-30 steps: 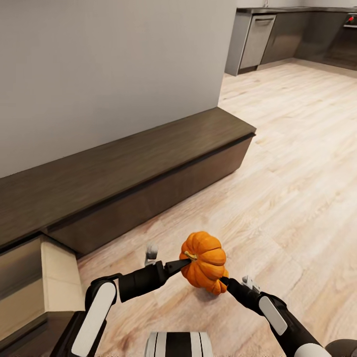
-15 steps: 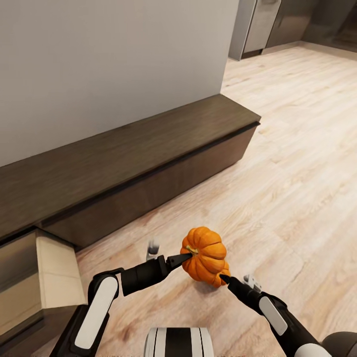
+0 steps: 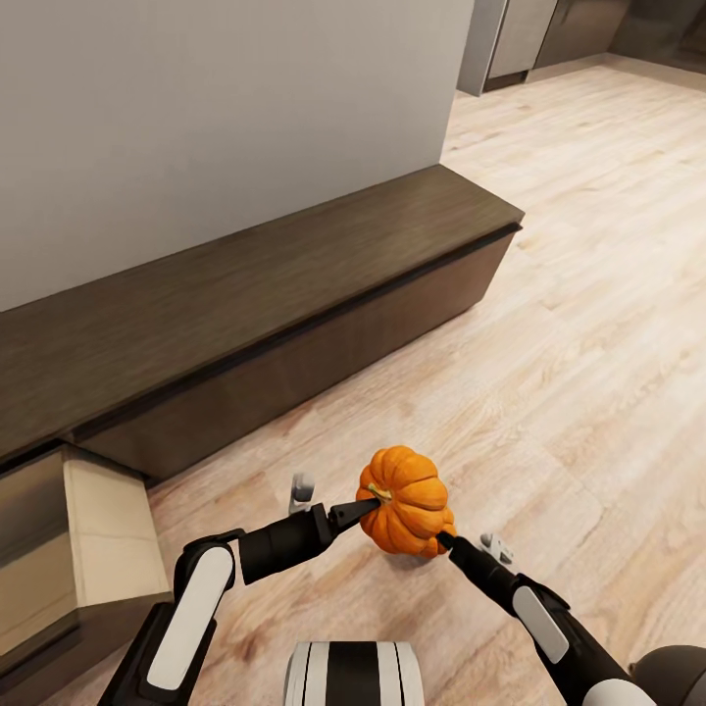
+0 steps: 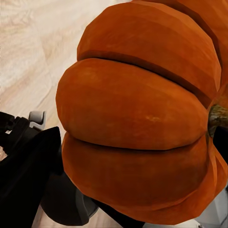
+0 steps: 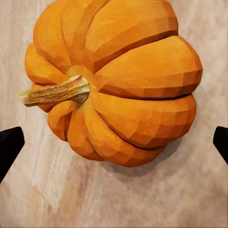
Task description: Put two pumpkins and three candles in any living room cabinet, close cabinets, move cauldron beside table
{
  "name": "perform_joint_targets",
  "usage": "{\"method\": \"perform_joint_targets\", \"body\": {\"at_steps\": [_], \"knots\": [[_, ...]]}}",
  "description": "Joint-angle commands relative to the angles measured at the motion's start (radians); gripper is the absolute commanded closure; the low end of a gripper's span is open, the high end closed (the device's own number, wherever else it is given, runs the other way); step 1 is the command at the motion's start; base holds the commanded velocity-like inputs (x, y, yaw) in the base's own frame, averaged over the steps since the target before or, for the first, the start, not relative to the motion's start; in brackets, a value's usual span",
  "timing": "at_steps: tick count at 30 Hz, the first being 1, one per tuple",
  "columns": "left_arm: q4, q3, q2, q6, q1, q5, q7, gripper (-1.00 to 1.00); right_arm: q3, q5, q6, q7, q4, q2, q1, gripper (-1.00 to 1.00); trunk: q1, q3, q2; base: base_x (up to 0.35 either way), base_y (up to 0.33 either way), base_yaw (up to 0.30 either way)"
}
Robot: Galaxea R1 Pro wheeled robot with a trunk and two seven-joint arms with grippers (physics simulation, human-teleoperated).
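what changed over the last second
The head camera tipped down: the kitchen units slid out at the top. The ribbed orange pumpkin stays between the left claw and right claw, above the floor beside the long dark-brown wood cabinet and its open drawer.

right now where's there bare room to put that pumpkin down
The cabinet's long plank top is bare from the wall to its front edge. The wood floor right of the cabinet's end is open. The open drawer at the cabinet's left end also looks bare inside. It's crowded only around the pumpkin, between the left gripper and right gripper.
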Motion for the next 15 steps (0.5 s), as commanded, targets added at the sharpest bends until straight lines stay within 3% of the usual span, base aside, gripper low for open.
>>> {"method": "perform_joint_targets", "body": {"at_steps": [1, 15], "knots": [[-0.001, 0.001, 0.000, 0.005, 0.000, -0.003, -0.003, 1.00, 0.003, -0.009, -0.009, 0.005, 0.000, -0.001, 0.000, -1.00, 0.000, -0.001, 0.000, 0.000, 0.000, 0.000], [-0.002, 0.000, 0.000, 0.004, 0.001, -0.003, -0.003, 1.00, -0.003, -0.011, -0.053, 0.009, 0.000, -0.008, 0.000, -1.00, 0.000, -0.001, 0.000, 0.002, 0.000, 0.000]]}}
